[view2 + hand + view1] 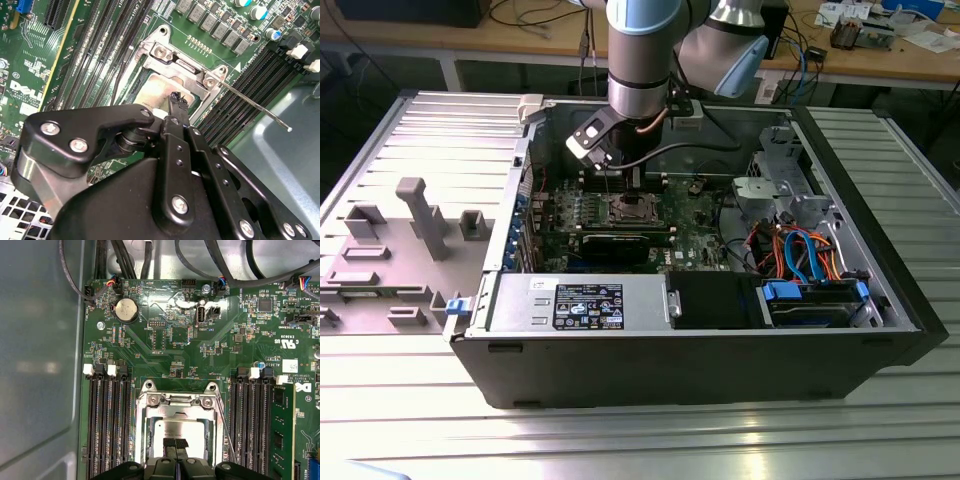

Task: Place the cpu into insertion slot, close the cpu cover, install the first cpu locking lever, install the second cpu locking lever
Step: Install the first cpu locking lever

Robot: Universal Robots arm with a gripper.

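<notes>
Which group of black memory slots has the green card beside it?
The group farther from the grey case wall: the green card runs along its outer edge. The other group borders that wall.

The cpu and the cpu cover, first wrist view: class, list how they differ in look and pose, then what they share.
The cpu is a solid, dull plate; the cpu cover is a shinier open frame with a window. The cpu sits inside that window; the cpu cover rings it. Both are square, silver-grey metal and lie flat.
</notes>
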